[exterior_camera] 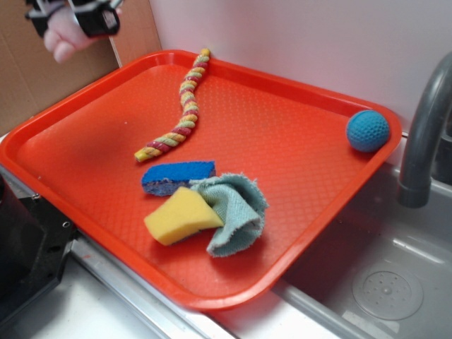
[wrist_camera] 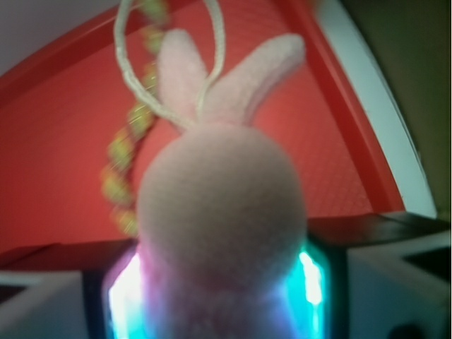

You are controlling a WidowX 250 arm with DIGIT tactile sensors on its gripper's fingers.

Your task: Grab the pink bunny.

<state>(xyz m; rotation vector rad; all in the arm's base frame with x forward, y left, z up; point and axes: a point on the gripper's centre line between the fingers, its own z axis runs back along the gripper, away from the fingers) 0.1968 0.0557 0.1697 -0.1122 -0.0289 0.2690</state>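
Observation:
The pink bunny [wrist_camera: 222,205] fills the wrist view, its round head, two ears and thin white loop pointing away from the camera. My gripper [wrist_camera: 220,296] is shut on its body, the glowing pads pressed against both sides. In the exterior view the gripper [exterior_camera: 74,21] hangs high at the top left, above the far left corner of the red tray [exterior_camera: 296,134], with the pale pink bunny [exterior_camera: 62,41] bulging below the black fingers.
On the tray lie a striped rope toy [exterior_camera: 180,109], a blue sponge [exterior_camera: 176,176], a yellow sponge [exterior_camera: 180,217], a teal cloth [exterior_camera: 236,212] and a blue ball [exterior_camera: 367,131]. A grey faucet [exterior_camera: 424,134] and a sink stand at right.

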